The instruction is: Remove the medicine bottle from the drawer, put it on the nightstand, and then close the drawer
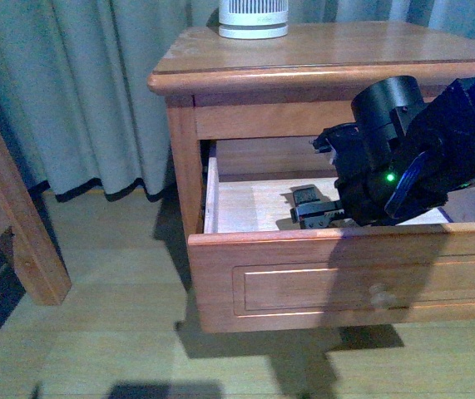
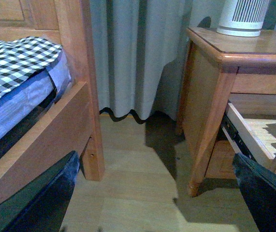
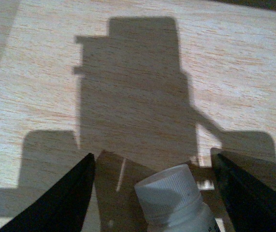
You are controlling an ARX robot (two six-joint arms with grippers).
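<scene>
The right gripper (image 3: pixel 152 158) is reaching into the open drawer (image 1: pixel 345 283) of the nightstand (image 1: pixel 320 58). Its fingers are spread apart on either side of the small white medicine bottle (image 3: pixel 174 198), not touching it. The bottle is resting inside, on the drawer's pale wood floor. The left gripper (image 2: pixel 154 164) is hanging wide open above the room's floor, between bed (image 2: pixel 36 125) and nightstand.

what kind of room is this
Most likely a bedroom: a wooden bed with black-and-white checked bedding, an orange-brown wooden nightstand beside it with its drawer open, and long grey curtains hanging to the floor behind.
</scene>
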